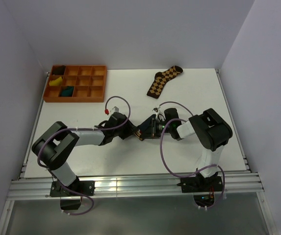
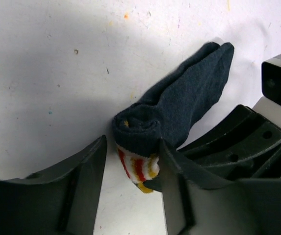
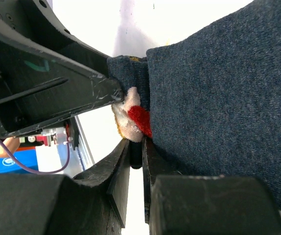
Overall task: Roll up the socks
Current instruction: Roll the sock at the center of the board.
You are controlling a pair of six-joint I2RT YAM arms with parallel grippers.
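The socks (image 2: 189,93) are lying on the white desk (image 2: 57,73) at its middle, between the 2 arms. They are dark teal, and their far end is showing 2 layers, one on the other. The near end is curling into a small roll, and a patch (image 2: 138,169) of red, yellow and white is peeking out under that roll.

The left claw (image 2: 133,147) is standing open around the rolled end. 1 finger is touching the roll on the side toward the other arm, and the other finger is standing apart from it with bare desk between.

The right claw (image 3: 136,147) is nearly closed, with only a thin slot between its fingers. It is nipping the fabric edge just beside the red and white patch (image 3: 133,117), while the rest of the socks (image 3: 218,98) is spreading across that wrist view.

From above, the left claw (image 1: 133,132) and the right claw (image 1: 147,128) are meeting tip to tip and hiding most of the fabric.

A wooden tray (image 1: 98,93) with many compartments is sitting at the far left corner. It is holding a dark teal bundle (image 1: 67,91) and a yellow piece (image 1: 56,82) in separate cells. A brown argyle sock (image 1: 164,80) is lying flat near the far edge, well apart from the arms.
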